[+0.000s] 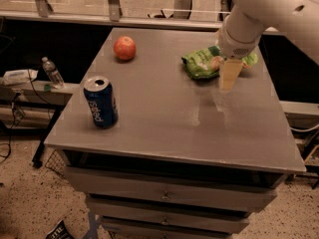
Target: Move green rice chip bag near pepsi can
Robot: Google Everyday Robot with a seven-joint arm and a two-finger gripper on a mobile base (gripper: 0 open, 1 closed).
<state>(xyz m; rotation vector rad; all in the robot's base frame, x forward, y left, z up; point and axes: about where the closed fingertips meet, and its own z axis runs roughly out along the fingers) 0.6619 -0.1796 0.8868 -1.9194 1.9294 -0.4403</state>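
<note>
Gripper [230, 74] just by green rice chip bag [202, 63], far right — jaws' gap: cannot tell; pepsi can [100, 102] well apart.

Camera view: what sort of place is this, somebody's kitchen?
Probably a lab or office test area, not a home: a grey drawer cabinet serves as table, loose cables trail to the speckled floor, and a robot's gripper hangs by a green chip bag.
</note>
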